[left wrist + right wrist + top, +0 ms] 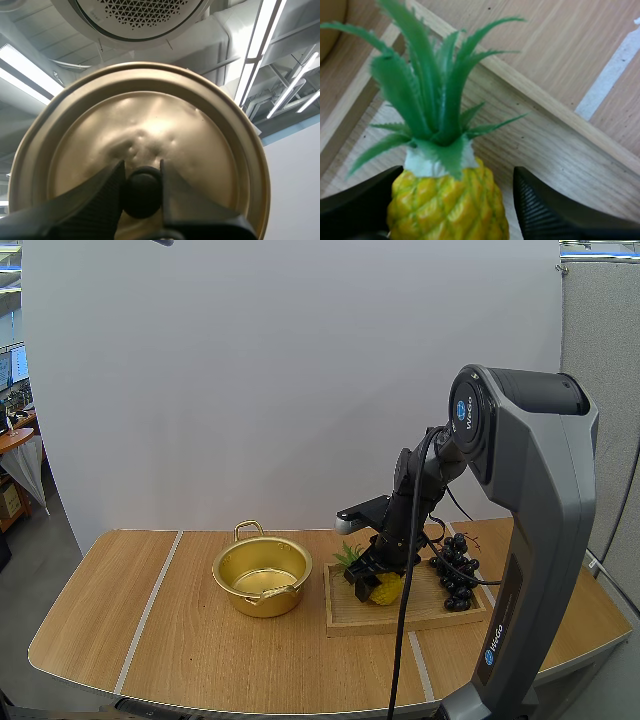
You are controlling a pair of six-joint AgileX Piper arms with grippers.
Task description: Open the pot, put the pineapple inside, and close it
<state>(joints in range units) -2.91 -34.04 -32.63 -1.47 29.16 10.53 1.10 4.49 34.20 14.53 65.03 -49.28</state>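
- High view: the pot [262, 578] stands open on the table [200, 660]. Its gold inside is bare, with one handle at 12 o'clock and the other at about 5 o'clock.
- At 3 o'clock from the pot, just beside it, lies the wooden tray [400, 618].
- The pineapple [385, 588] lies on the tray toward its 9 o'clock side. The green leaves point to about 10 o'clock, toward the pot.
- A bunch of dark grapes [455, 575] sits at 3 o'clock from the pineapple, on the same tray.
- My right gripper [368, 578] is down on the tray over the pineapple, at the end of the arm reaching in from 3 o'clock.
- Right wrist view: the fingers of my right gripper [457, 170] stand wide apart, one on each side of the pineapple's [447, 205] yellow body. One finger is right up against the skin. The other stands off, with a strip of tray [540, 145] showing between it and the fruit, so I have no hold on it.
- Left wrist view: my left gripper [141, 172] has its two fingers closed in on the black knob [142, 195] of the lid [150, 120], pinching it between the tips.
- The lid's round gold top faces me, dented near the middle, and the knob sits at its centre.
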